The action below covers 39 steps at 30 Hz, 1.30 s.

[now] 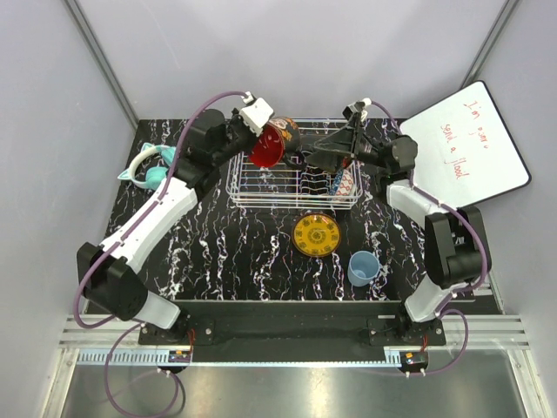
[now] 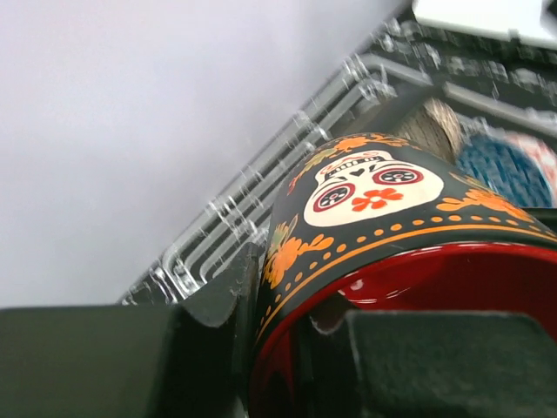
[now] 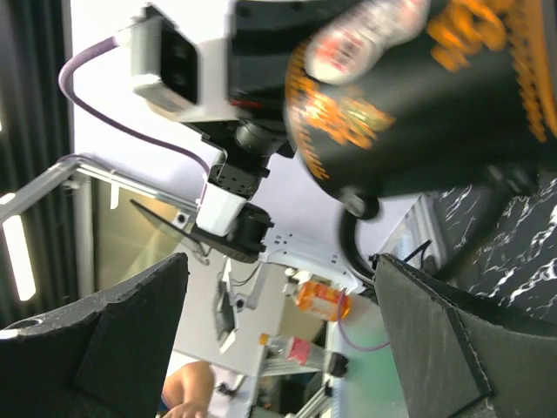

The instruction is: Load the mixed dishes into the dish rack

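Note:
My left gripper (image 1: 261, 131) is shut on the rim of the dark mug (image 1: 277, 142), black with a skull and orange flowers and red inside, and holds it tilted above the back left of the dish rack (image 1: 261, 193). In the left wrist view one finger (image 2: 213, 300) is outside the mug (image 2: 365, 187) and the other is inside. My right gripper (image 1: 306, 157) is open and empty just right of the mug; its view shows the mug (image 3: 418, 87) and its handle above the gripper (image 3: 278, 340). The yellow patterned plate (image 1: 316, 234) and light-blue cup (image 1: 363, 267) sit on the table.
The rack (image 2: 261, 209) holds a brown-mesh bowl (image 2: 435, 126), a blue patterned bowl (image 2: 505, 165) and upright dishes (image 1: 338, 183) at its right. Teal cat-ear headphones (image 1: 150, 170) lie at the left. A whiteboard (image 1: 466, 144) leans at the right.

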Available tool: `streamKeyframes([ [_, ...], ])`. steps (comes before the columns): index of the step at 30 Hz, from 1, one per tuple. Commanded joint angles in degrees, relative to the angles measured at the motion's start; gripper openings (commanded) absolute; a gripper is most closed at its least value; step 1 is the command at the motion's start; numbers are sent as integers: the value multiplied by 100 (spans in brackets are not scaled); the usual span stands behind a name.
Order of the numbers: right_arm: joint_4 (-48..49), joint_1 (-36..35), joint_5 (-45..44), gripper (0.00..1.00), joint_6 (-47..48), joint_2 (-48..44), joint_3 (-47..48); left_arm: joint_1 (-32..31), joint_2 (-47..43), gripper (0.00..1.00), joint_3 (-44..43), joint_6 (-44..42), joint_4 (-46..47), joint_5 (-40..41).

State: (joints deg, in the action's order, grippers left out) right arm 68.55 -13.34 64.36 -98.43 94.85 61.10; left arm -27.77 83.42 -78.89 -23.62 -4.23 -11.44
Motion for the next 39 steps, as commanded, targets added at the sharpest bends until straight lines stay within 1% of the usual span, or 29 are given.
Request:
streamKeyframes([
  [1, 1995, -63, 314, 95, -765, 437, 271, 26, -432, 0, -512, 489, 3016, 81],
  [3, 1995, -63, 376, 93, -774, 621, 253, 26, -440, 0, -601, 455, 3147, 11],
  [5, 1995, -46, 358, 92, -765, 701, 244, 26, -493, 0, -697, 428, 2999, -103],
  [8, 1960, -46, 332, 92, -678, 763, 350, 17, -695, 0, -567, 375, 3137, -376],
  [10, 1855, -28, 463, 91, -642, 824, 464, 17, -835, 0, -443, 384, 3244, -490],
  [16, 1706, 279, 700, 92, -546, 904, 429, -1, -1020, 0, -407, 165, 3183, -666],
  [18, 1679, 524, 657, 93, -484, 834, 385, -1, -1073, 0, -399, 51, 3078, -745],
  [21, 1539, 614, 640, 94, -344, 790, 411, -9, -1178, 0, -346, 15, 3042, -850],
  [24, 1512, 552, 411, 95, -326, 816, 490, -18, -1187, 0, -346, 32, 2963, -921],
  [31, 1599, 34, 183, 95, -422, 798, 947, -115, -1135, 0, 84, 6, 3174, -834],
  [39, 1995, -63, -20, 97, -659, 596, 781, -123, -1029, 0, 269, 15, 3341, -745],
])
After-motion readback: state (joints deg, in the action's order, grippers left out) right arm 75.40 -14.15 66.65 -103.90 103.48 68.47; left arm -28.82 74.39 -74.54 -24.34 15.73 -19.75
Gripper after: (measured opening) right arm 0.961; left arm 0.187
